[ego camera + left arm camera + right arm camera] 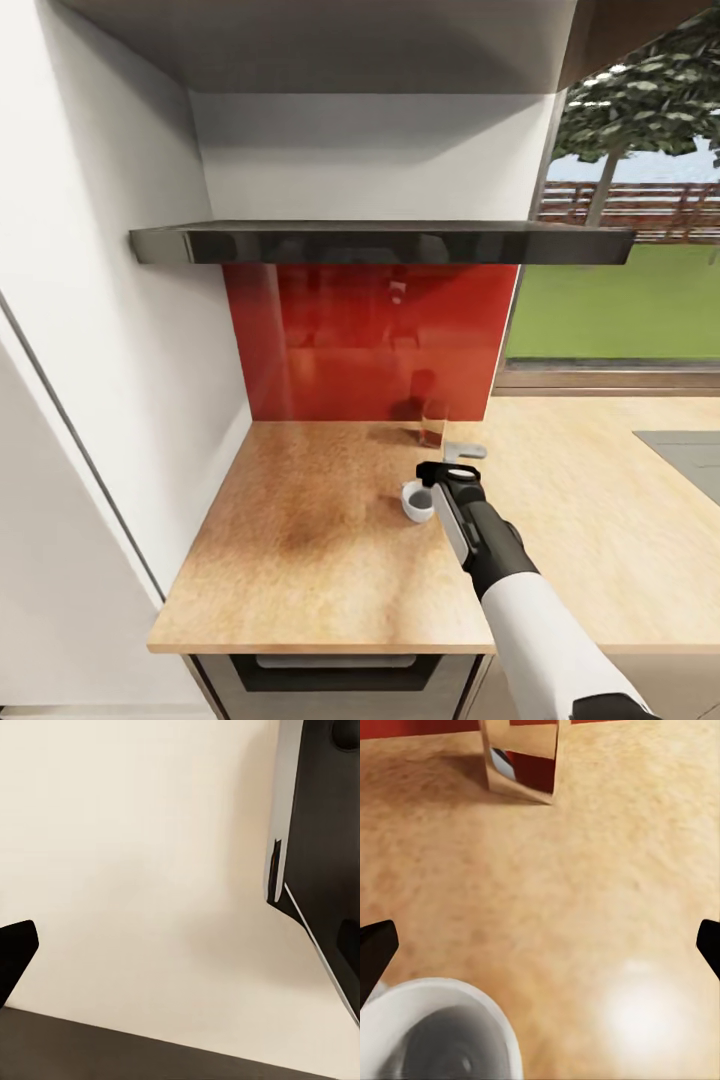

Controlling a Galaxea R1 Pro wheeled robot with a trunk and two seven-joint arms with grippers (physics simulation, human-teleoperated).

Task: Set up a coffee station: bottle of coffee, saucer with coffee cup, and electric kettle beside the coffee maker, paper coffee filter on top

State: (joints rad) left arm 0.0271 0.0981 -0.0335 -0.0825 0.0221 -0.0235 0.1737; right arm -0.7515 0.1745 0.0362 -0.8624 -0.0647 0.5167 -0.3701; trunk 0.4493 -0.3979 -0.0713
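Because the right hand hovers low over the desk with the coffee cup just at its 9 o'clock side, the main hazard is a sideways knock. The cup sits off-centre between the open fingers, close to one fingertip, so closing from this position would likely push or tip the cup instead of gripping it. A further hazard lies at 12 o'clock from the cup, where a clear drinking glass stands near the red backsplash; a forward reach could strike it.

In the right wrist view the right hand is spread wide, both fingertips at the frame edges, with nothing between them but bare desk and part of the cup rim. It holds nothing, and contact with the cup cannot be confirmed.

For the left hand, one dark fingertip shows against a pale surface; its opening cannot be determined.
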